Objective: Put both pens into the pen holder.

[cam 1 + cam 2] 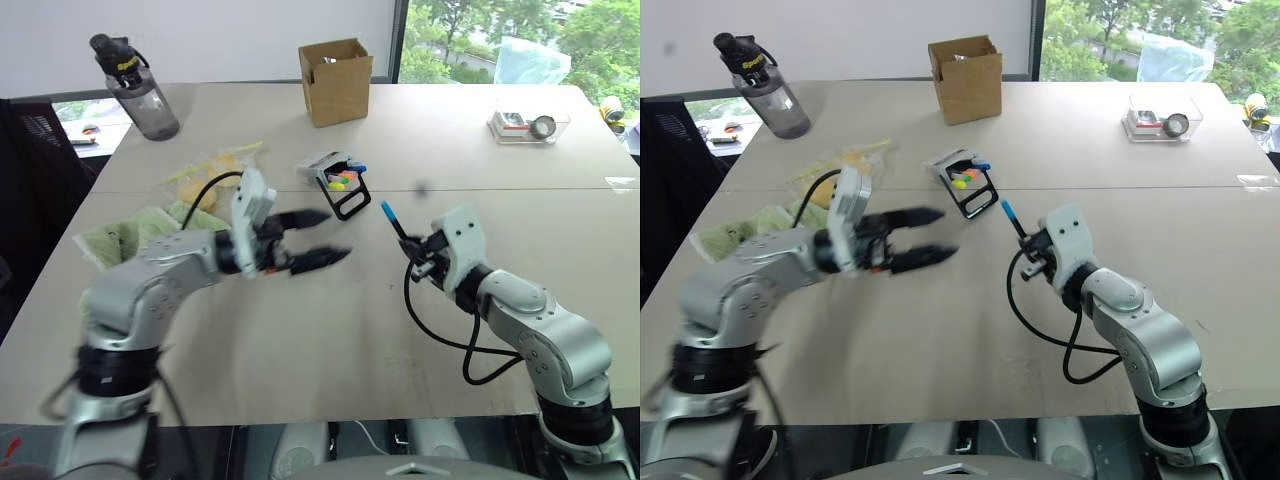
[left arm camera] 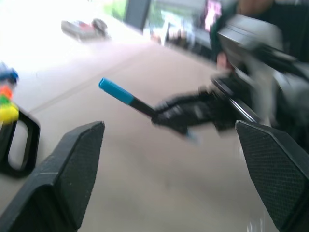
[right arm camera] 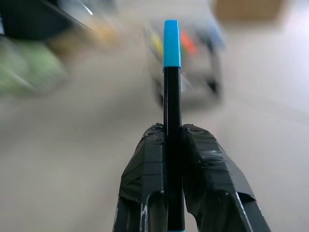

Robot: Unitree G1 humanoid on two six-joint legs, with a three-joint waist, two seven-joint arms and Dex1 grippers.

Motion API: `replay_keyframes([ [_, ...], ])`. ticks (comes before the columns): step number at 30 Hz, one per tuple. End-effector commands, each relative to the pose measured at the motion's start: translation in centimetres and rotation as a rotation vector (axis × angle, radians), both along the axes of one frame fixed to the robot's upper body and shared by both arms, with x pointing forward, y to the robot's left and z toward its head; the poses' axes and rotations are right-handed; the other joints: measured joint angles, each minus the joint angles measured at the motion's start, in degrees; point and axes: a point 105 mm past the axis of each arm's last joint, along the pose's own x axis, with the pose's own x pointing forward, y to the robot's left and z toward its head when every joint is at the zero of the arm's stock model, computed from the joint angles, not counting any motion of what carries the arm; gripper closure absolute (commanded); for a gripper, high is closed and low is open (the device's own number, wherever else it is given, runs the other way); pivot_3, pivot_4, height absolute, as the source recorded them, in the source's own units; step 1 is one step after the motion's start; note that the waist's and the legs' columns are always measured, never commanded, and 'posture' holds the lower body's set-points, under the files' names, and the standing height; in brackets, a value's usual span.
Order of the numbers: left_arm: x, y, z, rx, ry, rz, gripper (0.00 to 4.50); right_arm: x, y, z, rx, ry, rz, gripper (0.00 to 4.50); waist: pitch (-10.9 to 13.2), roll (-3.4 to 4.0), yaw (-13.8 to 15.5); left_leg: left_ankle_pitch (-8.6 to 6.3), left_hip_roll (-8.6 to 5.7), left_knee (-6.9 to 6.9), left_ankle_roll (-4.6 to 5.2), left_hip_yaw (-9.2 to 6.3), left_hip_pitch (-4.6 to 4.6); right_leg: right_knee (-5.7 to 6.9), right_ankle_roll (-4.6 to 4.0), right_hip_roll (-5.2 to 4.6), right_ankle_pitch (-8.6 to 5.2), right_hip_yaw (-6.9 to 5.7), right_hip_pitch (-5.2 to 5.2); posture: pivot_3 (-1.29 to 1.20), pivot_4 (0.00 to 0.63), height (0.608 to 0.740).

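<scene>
The right tool (image 3: pixel 174 140) is clamped on the blue-capped pen (image 3: pixel 172 87), hiding its lower barrel; the left tool (image 1: pixel 322 238) gapes empty near the pen holder (image 1: pixel 345 188).

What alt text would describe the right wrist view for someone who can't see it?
The right gripper has its jaws shut on a black pen, blue cap pointing away. Beyond it, blurred, stands the pen holder on the table.

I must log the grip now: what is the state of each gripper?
Left gripper: open, holding nothing.
Right gripper: closed on the slim black pen with bright blue cap.
</scene>
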Motion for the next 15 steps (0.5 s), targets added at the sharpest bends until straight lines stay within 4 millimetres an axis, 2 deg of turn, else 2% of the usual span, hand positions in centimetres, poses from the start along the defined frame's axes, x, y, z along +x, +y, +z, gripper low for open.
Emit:
replay_keyframes([
  [1, 1.0, -0.1, 1.7, -0.113, -0.011, 0.069, 0.00, -0.9, 0.0, 2.5, 0.090, -0.130, 0.060, 4.40, 0.0, -0.01, -0.2, 0.05, -0.01, 0.00, -0.08, 0.01, 0.01, -0.01, 0.00, -0.02, 0.00, 0.02, 0.00, 0.00, 0.150, 0.736],
  [7, 1.3, -1.5, 3.1, -0.324, 0.058, 0.033, 0.00, -2.0, 0.8, 3.4, 0.146, -0.162, 0.159, 4.40, 0.0, -0.01, -0.2, 0.05, -0.02, 0.00, -0.09, 0.01, 0.07, 0.08, -0.02, -0.07, 0.01, 0.02, 0.01, 0.00, 0.150, 0.736],
  [9, 1.0, -1.8, 3.4, -0.371, 0.079, 0.002, 0.53, -2.4, 0.9, 3.4, 0.150, -0.156, 0.187, 4.50, 0.0, -0.01, -0.2, 0.05, -0.01, -0.01, -0.09, 0.01, 0.08, 0.09, -0.02, -0.05, 0.01, 0.03, 0.01, 0.00, 0.150, 0.736],
  [15, -0.3, -2.4, 3.3, -0.385, 0.116, -0.087, 3.00, -2.8, 1.1, 3.2, 0.161, -0.121, 0.213, 4.50, 0.0, -0.01, -0.2, 0.07, -0.02, -0.01, -0.12, 0.01, 0.06, 0.07, -0.02, -0.05, 0.01, 0.02, 0.01, 0.00, 0.150, 0.736],
])
